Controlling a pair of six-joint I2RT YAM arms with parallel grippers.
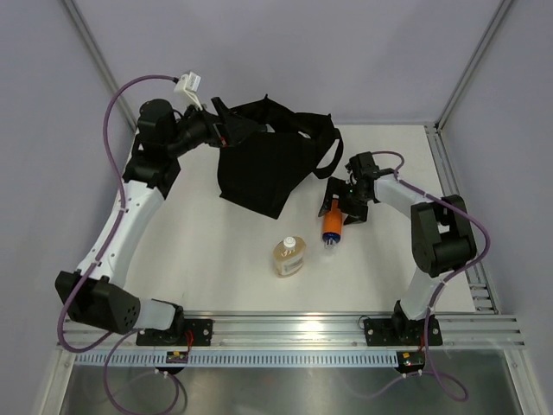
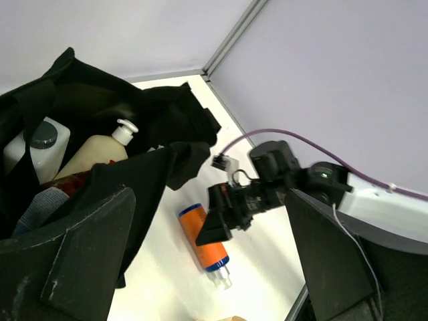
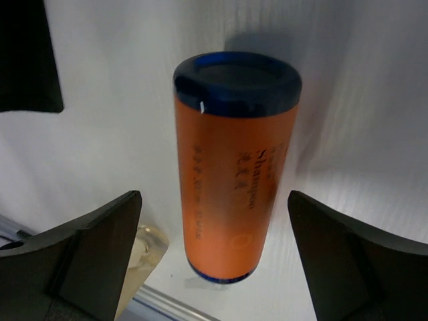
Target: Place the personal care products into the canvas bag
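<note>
The orange bottle lies flat on the table, just beside the right side of the canvas bag. The right gripper hangs right over the bottle end nearest the bag. Its jaws are spread wide and hold nothing. In the right wrist view one of its fingers is on each side of the bottle, and there is a gap on both sides, so they do not touch it. The bottle's long way runs straight down the middle between the fingers. Its dark blue flat end points toward the bag's far side, and its little clear tip points away from the bag. So I think the fingers only need to go down and squeeze across the round body. The right arm is much nearer to this bottle than the left arm is. The left gripper is at the bag's top left, at the open mouth. Its jaws are spread too, with black cloth below the fingers, and I think the bag is staying open by itself. Inside the bag sit a white bottle with a grey cap and a cream bottle. An amber bottle stands further out from the bag, past the orange one.
</note>
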